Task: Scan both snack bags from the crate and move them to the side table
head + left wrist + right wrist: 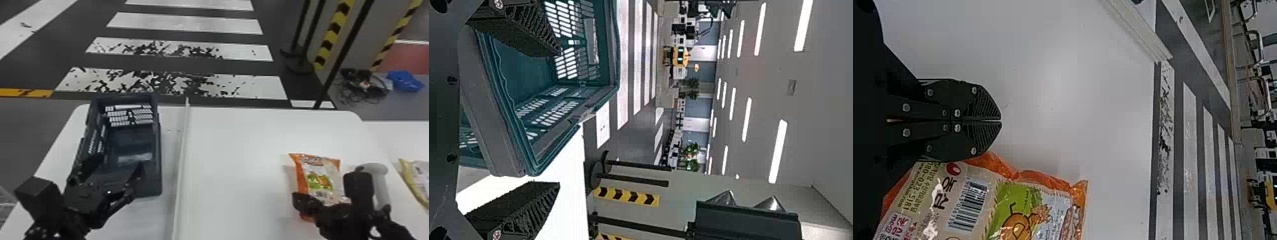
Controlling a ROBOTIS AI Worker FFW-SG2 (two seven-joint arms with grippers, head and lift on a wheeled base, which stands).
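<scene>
Just beside an orange-edged snack bag point(1023, 200) on the white worktable point(236, 166), the robot's right gripper point(1000, 120) points ahead with its two flat fingers pressed together and nothing between them. The bag lies to the claw's right, its barcode point(968, 206) exposed, while a light grey object, apparently the scanner point(377, 178), sits farther right, near the arm. Farther right again, a yellow-edged second bag point(416, 178) lies on the side table point(395, 134). Well to the claw's left, the left gripper point(118, 162) hangs at the crate point(160, 159), fingers spread wide and empty. Should the right claw come down before parting, its joined tips could shove or dent the orange bag rather than straddle it. A grasp too near the edge may catch only slick film, letting the contents sag and the pack slide free; a hard squeeze could crease the code and spoil a scan. A careless swing toward the side table might knock the scanner, or drop one bag onto the other.
</scene>
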